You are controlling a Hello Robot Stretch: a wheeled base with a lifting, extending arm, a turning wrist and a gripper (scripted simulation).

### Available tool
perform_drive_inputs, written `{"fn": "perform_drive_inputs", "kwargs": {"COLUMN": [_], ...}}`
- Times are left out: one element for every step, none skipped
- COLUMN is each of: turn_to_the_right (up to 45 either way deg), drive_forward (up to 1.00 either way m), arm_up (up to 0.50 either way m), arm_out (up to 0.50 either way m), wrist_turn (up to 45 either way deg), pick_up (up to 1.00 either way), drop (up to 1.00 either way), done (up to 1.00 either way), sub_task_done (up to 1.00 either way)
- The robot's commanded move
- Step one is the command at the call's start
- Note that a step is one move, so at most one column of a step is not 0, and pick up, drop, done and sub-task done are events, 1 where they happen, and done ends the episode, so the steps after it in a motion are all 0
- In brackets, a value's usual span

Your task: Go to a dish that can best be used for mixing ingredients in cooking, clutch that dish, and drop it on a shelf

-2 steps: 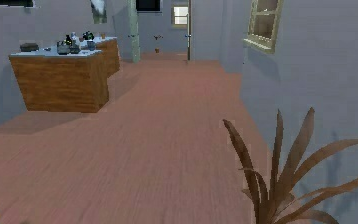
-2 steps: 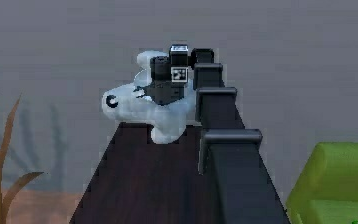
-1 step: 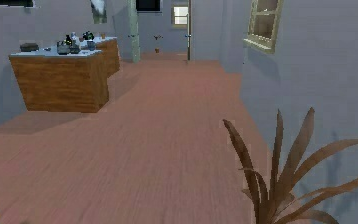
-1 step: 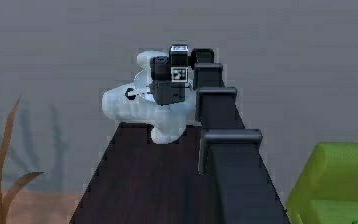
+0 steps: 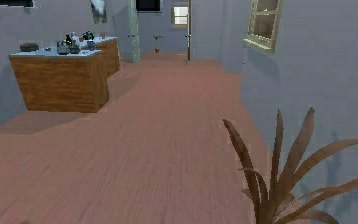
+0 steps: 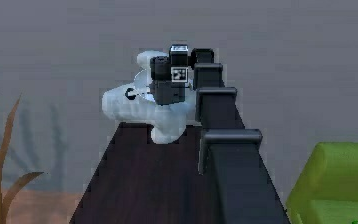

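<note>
One end effector (image 6: 145, 92), one pale lump (image 6: 122, 104), one plant (image 5: 276, 188).

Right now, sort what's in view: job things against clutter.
Job: gripper.
Lying about: pale rounded toy-like thing at the gripper, whether held I cannot tell; counter; small items on it; plant; window; green block.

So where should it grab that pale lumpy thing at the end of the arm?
Likely by one of its stubby limbs, coming from the arm side view's right, where the gripper is. The pale thing bulges round and smooth in the body, giving thin fingers little to catch; the limbs look narrower. I cannot tell whether it's held.
</note>
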Motion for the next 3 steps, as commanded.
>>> {"fn": "perform_drive_inputs", "kwargs": {"turn_to_the_right": [0.0, 0.0, 0.0], "drive_forward": [0.0, 0.0, 0.0], "arm_up": [0.0, 0.0, 0.0], "arm_out": [0.0, 0.0, 0.0], "wrist_turn": [-45.0, -45.0, -18.0], "pick_up": [0.0, 0.0, 0.0], "drop": [0.0, 0.0, 0.0], "done": [0.0, 0.0, 0.0], "sub_task_done": [0.0, 0.0, 0.0]}}
